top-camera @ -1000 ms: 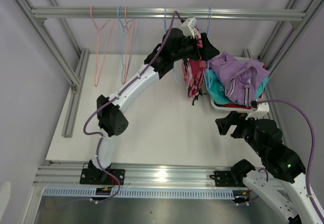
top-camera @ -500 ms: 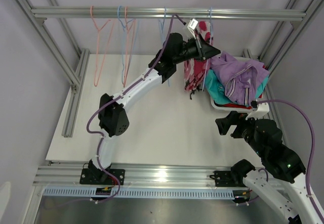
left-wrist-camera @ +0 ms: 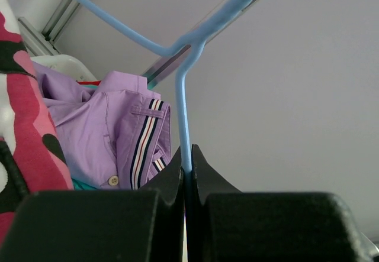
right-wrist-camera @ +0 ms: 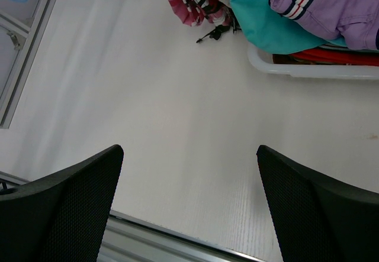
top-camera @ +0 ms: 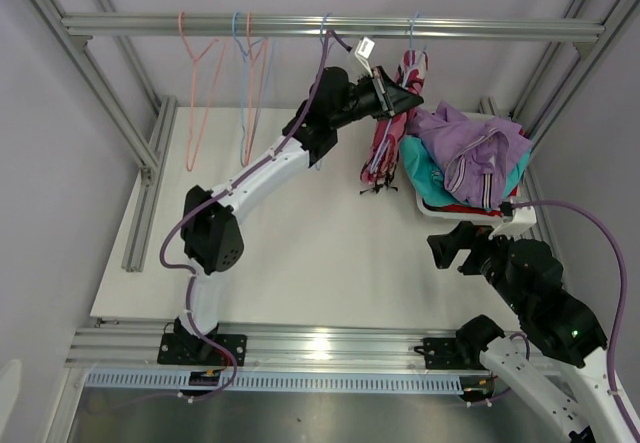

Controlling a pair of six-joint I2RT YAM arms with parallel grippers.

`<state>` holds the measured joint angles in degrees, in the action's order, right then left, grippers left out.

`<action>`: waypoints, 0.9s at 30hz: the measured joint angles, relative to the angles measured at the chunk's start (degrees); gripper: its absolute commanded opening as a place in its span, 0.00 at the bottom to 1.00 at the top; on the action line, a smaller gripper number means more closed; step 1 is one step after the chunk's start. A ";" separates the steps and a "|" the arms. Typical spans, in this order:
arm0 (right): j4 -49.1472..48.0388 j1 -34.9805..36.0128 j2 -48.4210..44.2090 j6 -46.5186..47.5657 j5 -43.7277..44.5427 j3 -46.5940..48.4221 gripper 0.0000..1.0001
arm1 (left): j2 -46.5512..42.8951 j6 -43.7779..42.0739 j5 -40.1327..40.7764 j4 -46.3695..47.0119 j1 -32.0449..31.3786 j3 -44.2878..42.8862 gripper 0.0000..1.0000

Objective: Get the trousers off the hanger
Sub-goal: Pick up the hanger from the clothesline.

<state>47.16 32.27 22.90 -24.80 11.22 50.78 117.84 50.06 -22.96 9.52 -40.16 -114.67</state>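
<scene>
Since a second ago the left gripper has stayed pressed together, and its arm has drawn a little to the left, so the camouflage trousers now hang in a narrower, bunched fold.

Across the back of the white table runs a metal rail, with empty hangers hooked on its left half. At the table's right edge a white basket holds a heap: the lilac trousers lie on top, with the teal pair beneath them and a strip of the red pair at the bottom.

The camouflage trousers dangle from the blue hanger, just left of the basket and touching the heap, their lower end close above the table. The left gripper sits level with their top, its black fingers pinching the hanger's upright wire; in the left wrist view the cloth lies immediately left of the fingers.

The right gripper hovers low over bare table in front of the basket, jaws spread wide and holding nothing, well apart from the hanging trousers.
</scene>
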 measured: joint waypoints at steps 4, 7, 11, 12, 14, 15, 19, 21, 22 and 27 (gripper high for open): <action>0.00 0.02 -0.33 0.00 0.00 0.00 0.99 | 0.00 0.00 0.48 -3.52 -0.33 -2.32 0.00; 0.00 0.02 -0.74 0.00 0.04 0.00 1.00 | 0.00 -0.15 1.18 -6.47 -0.87 -4.35 0.00; -0.02 0.20 -1.22 -0.02 0.17 0.00 0.99 | -0.02 -0.96 1.99 -9.35 -0.96 -7.76 0.00; -0.02 0.24 -1.27 -0.02 0.17 0.00 1.00 | -0.13 -1.68 1.99 -9.79 -0.98 -8.20 0.01; -0.02 0.28 -1.36 -0.02 0.17 0.00 1.00 | -0.17 -3.34 2.32 -10.67 -1.25 -9.73 0.00; -0.02 0.28 -1.40 -0.02 0.17 0.00 1.00 | -0.17 -4.07 2.51 -11.43 -1.31 -10.64 0.00; -0.02 0.52 -1.53 -0.02 0.22 0.00 0.99 | -0.46 -6.36 3.32 -14.53 -1.33 -14.29 0.00; 0.00 0.61 -1.57 -0.02 0.22 0.00 1.00 | -1.40 -7.19 3.43 -15.26 -1.33 -14.32 0.00; 0.00 0.63 -1.60 -0.02 0.26 0.00 0.99 | -1.97 -7.72 3.50 -15.87 -1.33 -14.27 0.00; -0.02 0.66 -1.66 -0.02 0.37 0.00 0.99 | -7.19 -10.78 4.79 -19.23 -1.68 -9.77 0.00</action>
<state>47.13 32.93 21.23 -24.82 11.60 50.78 110.65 39.29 -18.17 -9.72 -41.85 -124.44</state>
